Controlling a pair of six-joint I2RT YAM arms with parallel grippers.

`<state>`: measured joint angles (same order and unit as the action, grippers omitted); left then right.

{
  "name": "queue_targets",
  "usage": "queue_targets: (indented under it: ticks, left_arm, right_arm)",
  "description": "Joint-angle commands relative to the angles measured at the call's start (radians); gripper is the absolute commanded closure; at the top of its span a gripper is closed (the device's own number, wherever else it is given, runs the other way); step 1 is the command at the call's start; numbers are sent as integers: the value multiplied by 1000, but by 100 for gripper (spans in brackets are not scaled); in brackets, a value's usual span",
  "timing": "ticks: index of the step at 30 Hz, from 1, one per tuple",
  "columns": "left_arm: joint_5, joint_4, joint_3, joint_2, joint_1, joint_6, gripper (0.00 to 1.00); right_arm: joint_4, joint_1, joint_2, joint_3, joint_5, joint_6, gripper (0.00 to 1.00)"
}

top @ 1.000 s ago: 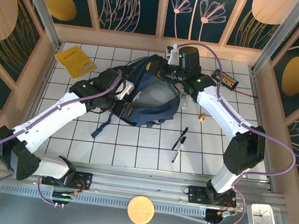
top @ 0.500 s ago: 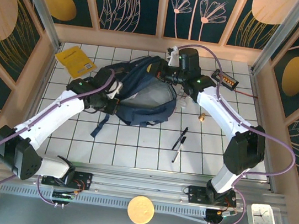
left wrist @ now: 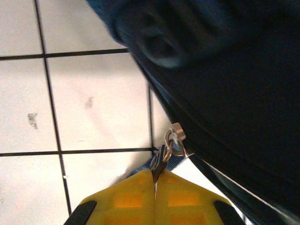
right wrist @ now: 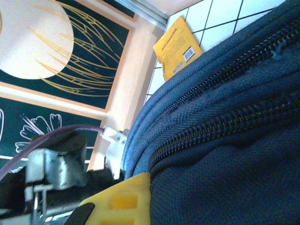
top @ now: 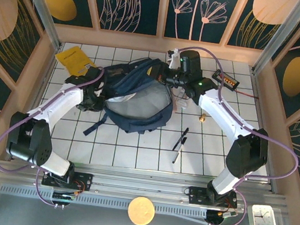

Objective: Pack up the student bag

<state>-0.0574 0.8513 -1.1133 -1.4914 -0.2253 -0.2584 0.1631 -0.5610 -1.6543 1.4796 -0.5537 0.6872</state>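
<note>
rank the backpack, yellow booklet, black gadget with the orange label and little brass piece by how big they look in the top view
Largest to smallest in the top external view:
1. student bag
2. yellow booklet, partly covered, still clearly second
3. black gadget
4. brass piece

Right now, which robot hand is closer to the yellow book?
Left. The left gripper, shut on a zipper pull, sits close beside the yellow book; the right gripper grips the student bag on its other side, farther away.
</note>
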Motion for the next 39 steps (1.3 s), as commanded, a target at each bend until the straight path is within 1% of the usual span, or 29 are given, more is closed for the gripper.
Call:
queue_targets:
  ticks: [1, 2, 3, 4, 5, 6, 7, 9, 10, 11, 14, 17, 18, 21, 25, 26, 27, 28, 29, 30, 31, 32, 34, 35, 36, 37, 39]
  left_arm:
    - [-35, -11, 28, 10, 69, 1, 100]
    - [-26, -16, 18, 32, 71, -1, 94]
    - [7, -32, -5, 73, 70, 6, 72]
    - [36, -64, -25, 134, 70, 1, 55]
    - [67, -98, -43, 191, 70, -9, 51]
    - [139, -163, -55, 260, 69, -4, 48]
    - [211, -237, -56, 325, 67, 1, 42]
    - [336, -380, -40, 411, 63, 7, 36]
    - [373, -432, -31, 437, 49, 24, 33]
    - [381, -453, -30, 446, 28, 49, 29]
    - [328, -398, -59, 410, -82, 166, 23]
    - [251, -372, -72, 364, -181, 207, 19]
    - [222, -373, -75, 349, -201, 215, 19]
    - [139, -365, -105, 278, -219, 212, 18]
    - [17, -305, -188, 159, -235, 223, 21]
    - [-31, -281, -214, 131, -238, 219, 25]
    - [-60, -258, -238, 101, -238, 220, 31]
    - [-73, -238, -261, 77, -238, 227, 44]
    - [-94, -217, -286, 51, -238, 223, 65]
    - [-116, -196, -310, 25, -238, 213, 83]
    - [-118, -184, -328, 5, -238, 208, 95]
    - [-123, -177, -342, -11, -238, 197, 100]
    - [-149, -171, -369, -32, -238, 164, 100]
    - [-149, -164, -387, -43, -238, 151, 100]
    - [-158, -154, -410, -56, -238, 133, 100]
    - [-167, -141, -433, -70, -238, 120, 100]
    - [-196, -84, -494, -109, -237, 106, 100]
  right_arm:
    - [-118, 9, 37, 50, -30, 2, 100]
    - [-125, 9, 29, 55, -33, 7, 100]
    - [-138, 8, 21, 62, -36, 16, 100]
    - [-150, 5, 12, 69, -41, 28, 100]
    - [-161, 1, 1, 75, -47, 36, 100]
    - [-175, -6, -11, 82, -51, 49, 100]
    - [-189, -13, -25, 94, -57, 60, 100]
    - [-200, -29, -60, 126, -69, 76, 100]
    - [-202, -37, -80, 147, -73, 81, 100]
    - [-203, -45, -97, 165, -75, 84, 100]
    - [-202, -66, -143, 227, -77, 99, 100]
    - [-207, -80, -179, 274, -86, 119, 100]
    - [-207, -87, -188, 288, -91, 123, 100]
    - [-209, -98, -197, 301, -97, 127, 100]
    - [-205, -97, -171, 271, -97, 125, 100]
    - [-205, -95, -161, 257, -97, 123, 100]
    - [-206, -90, -150, 243, -98, 121, 100]
    - [-208, -88, -140, 229, -98, 121, 100]
    - [-211, -82, -129, 212, -101, 122, 100]
    - [-214, -77, -120, 196, -105, 124, 100]
    - [-215, -71, -112, 185, -110, 124, 100]
    - [-213, -65, -101, 170, -117, 125, 91]
    - [-171, -40, -70, 149, -124, 112, 67]
    - [-135, -21, -41, 131, -115, 89, 57]
    - [-94, 1, 0, 108, -97, 60, 51]
    - [-60, 9, 37, 83, -76, 37, 48]
    - [20, 95, 127, 22, -43, -11, 41]
